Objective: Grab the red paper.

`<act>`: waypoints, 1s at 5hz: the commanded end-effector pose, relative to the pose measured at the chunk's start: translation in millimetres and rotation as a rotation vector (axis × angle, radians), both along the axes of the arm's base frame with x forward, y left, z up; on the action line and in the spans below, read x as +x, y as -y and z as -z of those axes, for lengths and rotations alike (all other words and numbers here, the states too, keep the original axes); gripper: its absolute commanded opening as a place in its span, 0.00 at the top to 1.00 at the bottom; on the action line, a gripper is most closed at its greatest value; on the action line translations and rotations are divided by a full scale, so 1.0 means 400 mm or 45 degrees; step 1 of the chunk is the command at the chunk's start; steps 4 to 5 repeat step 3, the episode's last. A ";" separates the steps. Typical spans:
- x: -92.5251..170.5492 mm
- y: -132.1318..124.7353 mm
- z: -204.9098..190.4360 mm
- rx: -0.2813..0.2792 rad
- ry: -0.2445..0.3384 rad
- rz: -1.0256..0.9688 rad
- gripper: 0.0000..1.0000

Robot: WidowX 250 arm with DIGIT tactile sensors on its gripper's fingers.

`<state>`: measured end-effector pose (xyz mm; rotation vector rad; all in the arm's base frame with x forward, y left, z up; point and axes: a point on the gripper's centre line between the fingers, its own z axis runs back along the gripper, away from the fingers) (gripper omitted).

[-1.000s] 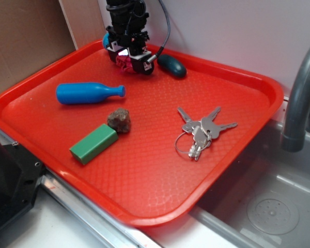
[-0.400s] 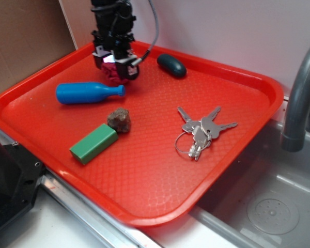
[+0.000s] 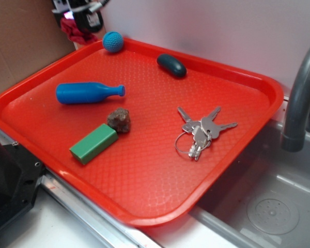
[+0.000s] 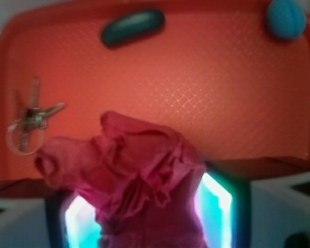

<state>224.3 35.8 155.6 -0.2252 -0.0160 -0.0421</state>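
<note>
I see my gripper (image 3: pixel 78 21) raised above the far left corner of the red tray (image 3: pixel 232 150), almost out of the top of the exterior view. It is clamped on the red paper (image 3: pixel 76 32), a dark red crumpled wad that hangs from between the fingers, off the tray's surface. In the wrist view the red paper (image 4: pixel 139 181) fills the lower middle of the picture, ruffled and blurred, pinched between the two fingers, whose inner faces glow teal and pink on either side of it.

On the tray, a teal ball (image 3: pixel 113 41) sits at the far edge near the left corner, just beside and below the gripper. A dark green oval object (image 3: pixel 171 65) lies farther along the far edge, apart from the ball. A blue bottle-shaped toy (image 3: pixel 88 93) lies on its side toward the left edge. Nearer the front, a brown lumpy rock (image 3: pixel 119 120) touches one end of a green rectangular block (image 3: pixel 93 143). A bunch of silver keys (image 3: pixel 201 132) on a ring lies toward the right edge, well apart from the rest.

To the right of the tray I see a grey faucet (image 3: pixel 298 98) and a metal sink (image 3: pixel 268 206) with a round drain.
</note>
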 end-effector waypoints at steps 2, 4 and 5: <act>0.017 0.063 -0.168 0.054 0.174 0.151 1.00; 0.040 0.074 -0.156 0.123 0.111 0.193 1.00; 0.040 0.074 -0.156 0.123 0.111 0.193 1.00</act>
